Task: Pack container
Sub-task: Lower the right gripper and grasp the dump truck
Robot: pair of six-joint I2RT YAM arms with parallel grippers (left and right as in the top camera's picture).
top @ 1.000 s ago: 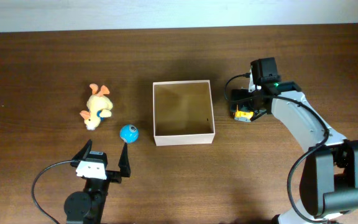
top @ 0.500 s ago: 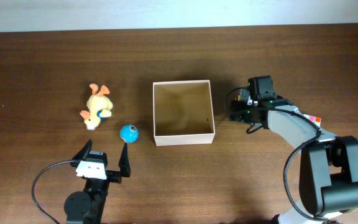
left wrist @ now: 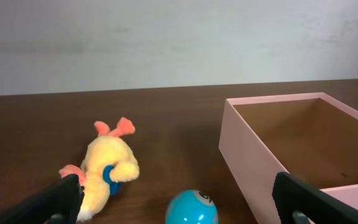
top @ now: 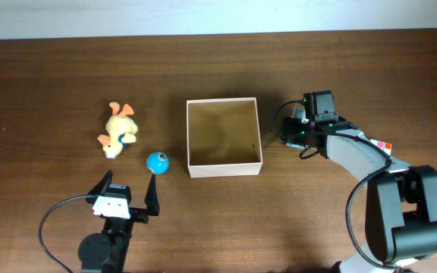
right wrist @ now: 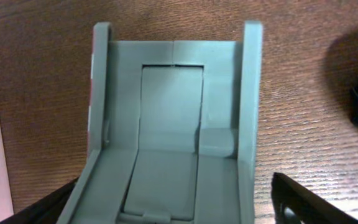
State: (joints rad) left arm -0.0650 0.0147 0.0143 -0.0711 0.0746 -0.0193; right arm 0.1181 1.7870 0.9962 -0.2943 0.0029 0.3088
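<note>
Since 1 second ago, the right arm has lowered its pincer toward the table and begun to close it; nothing else has shifted.

At the left of the table [top: 51, 76] lies a yellow plush duck [top: 118, 129] with orange feet, on its side. Just right of it and nearer sits a blue ball [top: 156, 161]. Near of both, the left pincer [top: 131, 180] is spread wide with nothing between its 2 fingers, and the ball is just beyond its right fingertip.

The container [top: 224, 168] stands square in the middle of the table, white walls outside and tan floor showing, well apart from the duck and close to the ball.

Right of it, the right pincer [right wrist: 176, 180] is just beside the container's right wall. A grey plastic piece [right wrist: 173, 106] fills the space between its fingers. I cannot tell whether they press on it or only flank it.
</note>
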